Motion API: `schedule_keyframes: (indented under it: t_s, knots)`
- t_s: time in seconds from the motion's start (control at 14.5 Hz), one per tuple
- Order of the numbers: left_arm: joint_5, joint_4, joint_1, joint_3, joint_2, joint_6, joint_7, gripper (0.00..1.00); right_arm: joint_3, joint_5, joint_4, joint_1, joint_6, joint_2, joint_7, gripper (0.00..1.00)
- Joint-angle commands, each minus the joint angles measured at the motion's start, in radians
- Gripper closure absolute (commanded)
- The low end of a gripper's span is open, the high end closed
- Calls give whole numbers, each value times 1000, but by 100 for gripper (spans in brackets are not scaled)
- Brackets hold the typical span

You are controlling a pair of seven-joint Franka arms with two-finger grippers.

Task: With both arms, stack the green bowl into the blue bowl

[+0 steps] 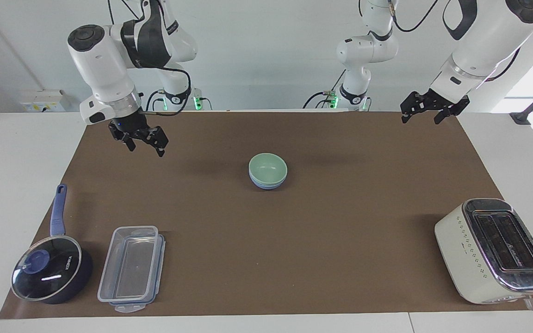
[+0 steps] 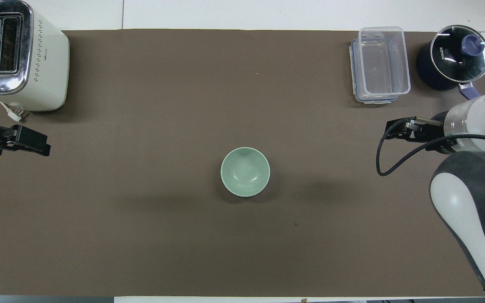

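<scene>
Green bowl (image 1: 268,166) sits nested in the blue bowl (image 1: 266,184), whose rim barely peeks out. Right gripper (image 1: 142,141) and left gripper (image 1: 426,111) hang spread, seemingly empty.

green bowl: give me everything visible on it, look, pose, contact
The green bowl is small, round, pale mint, smooth and matte, with nothing inside. It sits upright, nested in the blue bowl, whose rim and wall show just beneath it. The pair rests mid-mat on the brown mat. Nothing else touches it; neither gripper is near it.
</scene>
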Motion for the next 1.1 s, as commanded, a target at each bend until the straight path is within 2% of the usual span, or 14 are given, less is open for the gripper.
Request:
schedule_keyframes:
  t_s: [0.0,0.28,0.83,1.03]
  knots:
    - [19,-3,4,-10,-21,10,-2,0,10,-14,3,-28,-37,-29,-86,0]
    - [17,-9,6,-9,-23,10,-2,0,10,-14,29,-59,-87,-31,-151,0]
    - [19,-12,20,-4,-27,7,1,0,14,-52,283,-47,-273,73,-150,0]
    - [17,-12,20,-4,-27,7,1,0,16,-63,349,-53,-348,90,-150,0]
